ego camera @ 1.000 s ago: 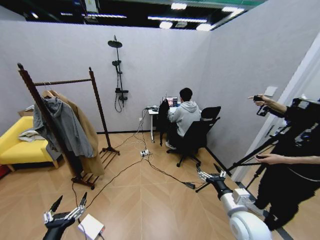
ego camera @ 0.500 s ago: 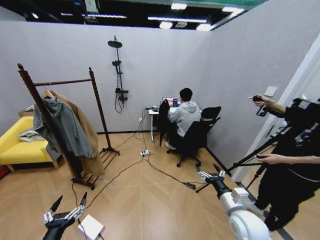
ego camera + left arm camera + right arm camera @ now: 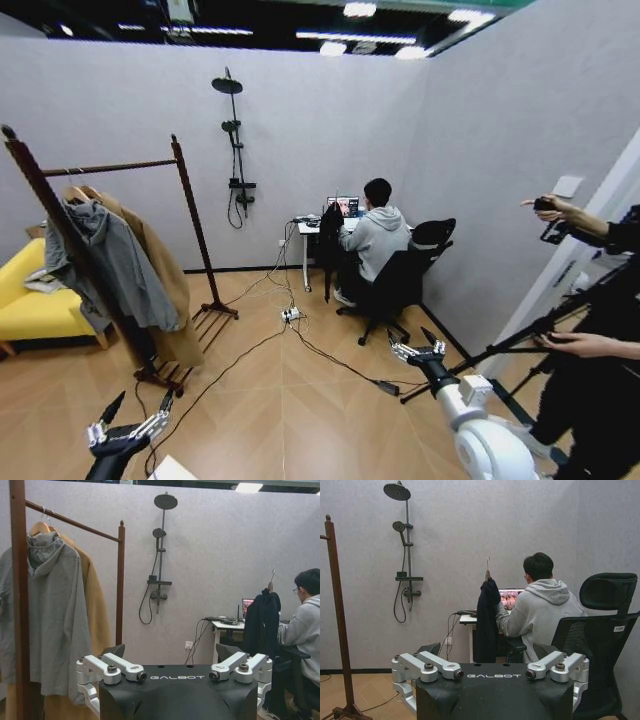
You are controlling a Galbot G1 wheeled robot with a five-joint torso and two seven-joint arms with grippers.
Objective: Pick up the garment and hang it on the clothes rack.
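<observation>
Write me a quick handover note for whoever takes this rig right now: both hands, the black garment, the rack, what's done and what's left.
Left hand: open, holding nothing, low in front of the robot on its left side.
Right hand: open, holding nothing, stretched forward on the right.
Black garment: across the room on its hanger, hook up, at the end of the white desk, beside the seated person.
Clothes rack: to the left, carrying a grey hooded jacket and a tan coat; bar free toward the far post.
Done: nothing picked up.
Left: approach the desk, grasp the garment, hang it on the rack.

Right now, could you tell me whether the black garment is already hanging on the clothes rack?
No. The black garment hangs beside the desk, apart from the clothes rack.
</observation>
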